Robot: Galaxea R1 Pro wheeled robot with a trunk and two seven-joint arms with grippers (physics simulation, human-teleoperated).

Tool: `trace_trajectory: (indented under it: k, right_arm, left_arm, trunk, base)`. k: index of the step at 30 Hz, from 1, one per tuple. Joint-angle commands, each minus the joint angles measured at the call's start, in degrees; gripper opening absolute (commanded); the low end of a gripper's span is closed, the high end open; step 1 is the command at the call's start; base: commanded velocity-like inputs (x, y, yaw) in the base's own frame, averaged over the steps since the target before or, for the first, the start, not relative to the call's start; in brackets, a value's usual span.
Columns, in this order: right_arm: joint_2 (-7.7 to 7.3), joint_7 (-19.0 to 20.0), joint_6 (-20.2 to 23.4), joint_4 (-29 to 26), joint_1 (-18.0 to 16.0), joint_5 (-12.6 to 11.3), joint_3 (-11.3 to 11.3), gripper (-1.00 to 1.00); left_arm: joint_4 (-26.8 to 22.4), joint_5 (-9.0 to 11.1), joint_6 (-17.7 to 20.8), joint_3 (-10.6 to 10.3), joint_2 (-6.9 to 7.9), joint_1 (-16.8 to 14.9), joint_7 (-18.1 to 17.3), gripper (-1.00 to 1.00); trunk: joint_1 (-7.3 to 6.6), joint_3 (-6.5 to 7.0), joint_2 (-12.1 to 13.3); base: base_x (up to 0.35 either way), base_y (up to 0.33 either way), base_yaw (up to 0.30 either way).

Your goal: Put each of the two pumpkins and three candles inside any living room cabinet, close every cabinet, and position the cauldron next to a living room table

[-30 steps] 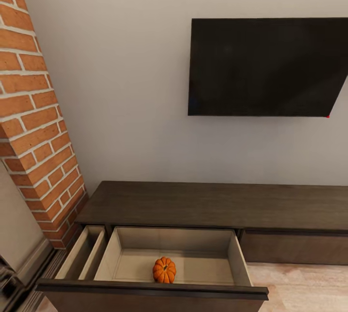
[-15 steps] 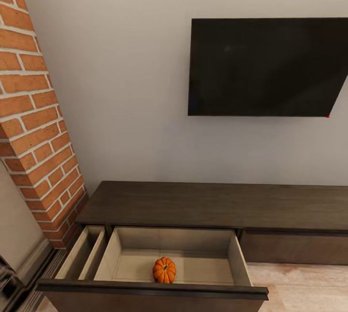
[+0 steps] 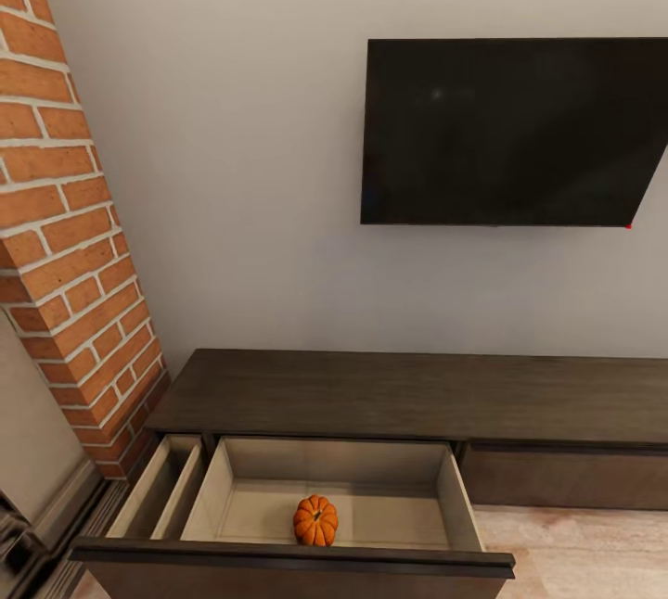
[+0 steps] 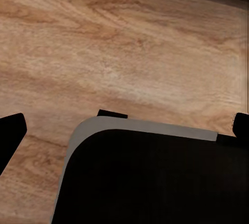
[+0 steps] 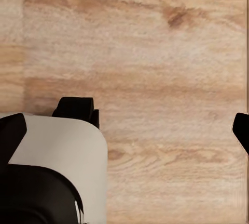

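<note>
One pumpkin [image 3: 315, 520] sits alone in the cabinet's [image 3: 408, 395] open drawer [image 3: 278, 554], near its front. Both grippers, left [image 4: 124, 125] and right [image 5: 127, 125], hang wide open and empty above the floor [image 5: 155, 42].

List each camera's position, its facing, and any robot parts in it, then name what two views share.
Head view: high on the robot, looking forward and down at the cabinet, its open drawer holding a pumpkin, the TV above.
Left wrist view: looks down at wood floor, a dark robot part below.
Right wrist view: looks down at floor, a pale robot part beside.
Shared: both wrist views show wood floor.
</note>
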Motion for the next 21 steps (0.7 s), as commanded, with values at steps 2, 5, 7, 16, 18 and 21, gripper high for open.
trace_trajectory:
  k: [2, 5, 7, 16, 18, 21]
  right_arm:
    - [-0.29, -0.1, -0.5, 0.1, 0.0, 0.3, -0.4, 1.0]
    - [-0.41, -0.5, -0.7, 0.1, -0.1, 0.4, -0.4, 1.0]
    - [-0.39, -0.6, -0.7, 0.1, -0.1, 0.4, -0.4, 1.0]
    - [-0.44, -0.8, -0.6, 0.1, 0.0, 0.6, -0.1, 1.0]
    - [-0.44, -0.8, -0.5, 0.1, 0.0, 0.7, 0.1, 1.0]
    - [-0.33, -0.2, 0.4, 0.4, 0.0, 1.2, 0.5, 1.0]
  left_arm:
    - [-0.1, 0.6, -0.2, -0.2, -0.47, 0.0, -0.4, 1.0]
    - [-0.1, 0.6, -0.2, -0.2, -1.12, 0.0, -0.4, 1.0]
    - [-0.1, 0.6, -0.2, -0.2, -1.28, 0.0, -0.4, 1.0]
    - [0.0, 0.6, -0.2, -0.2, -1.43, 0.0, -0.2, 1.0]
    - [0.0, 0.6, -0.3, -0.2, -1.44, 0.0, -0.2, 1.0]
    - [-0.3, 0.7, 0.2, -0.2, -0.45, -1.0, -0.4, 1.0]
  trunk:
    - [0.0, -0.04, 0.0]
    - [0.0, -0.04, 0.0]
    - [0.0, -0.04, 0.0]
    - [0.0, -0.04, 0.0]
    - [0.0, -0.04, 0.0]
    - [0.0, -0.04, 0.0]
  base:
    - [0.0, 0.0, 0.0]
    - [0.0, 0.0, 0.0]
    - [0.0, 0.0, 0.0]
    - [0.0, 0.0, 0.0]
    - [0.0, 0.0, 0.0]
    - [0.0, 0.0, 0.0]
